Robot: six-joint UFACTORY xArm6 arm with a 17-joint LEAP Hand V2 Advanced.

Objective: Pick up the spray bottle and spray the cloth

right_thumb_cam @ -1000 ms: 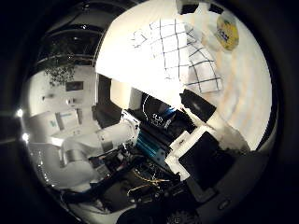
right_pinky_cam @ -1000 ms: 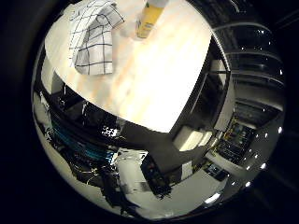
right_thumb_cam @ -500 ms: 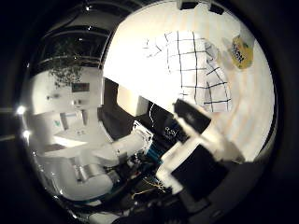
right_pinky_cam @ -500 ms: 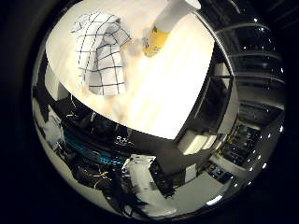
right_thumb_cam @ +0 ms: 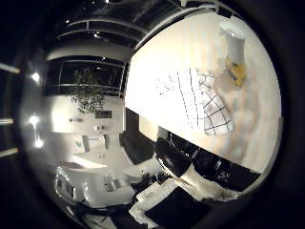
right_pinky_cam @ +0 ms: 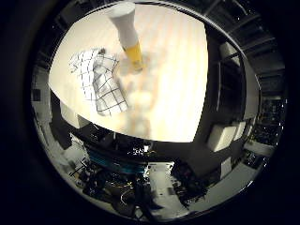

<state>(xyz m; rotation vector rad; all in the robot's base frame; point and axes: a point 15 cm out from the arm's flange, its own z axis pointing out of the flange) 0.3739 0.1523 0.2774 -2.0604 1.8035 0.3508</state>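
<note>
A spray bottle (right_pinky_cam: 129, 39) with a white top and a yellow lower part stands upright on a pale wooden table (right_pinky_cam: 173, 80). A crumpled white cloth with a black grid (right_pinky_cam: 99, 79) lies on the table right beside it. The right thumb side palm view shows the same bottle (right_thumb_cam: 233, 61) and cloth (right_thumb_cam: 197, 97). My hand is above and away from the table, with both things small and far from the palm. White and black parts of my arm (right_thumb_cam: 164, 197) show below the table's edge. Of my fingers, only the thumb shows.
The table's near edge (right_pinky_cam: 131, 131) runs across the right little finger side palm view, with dark equipment and shelves (right_pinky_cam: 122, 169) below it. A room with windows and a plant (right_thumb_cam: 88, 91) lies beyond the table.
The whole picture has shifted in both views, so the camera has moved; the table and cloth still look about the same size. The bottle and cloth keep their places on the table.
</note>
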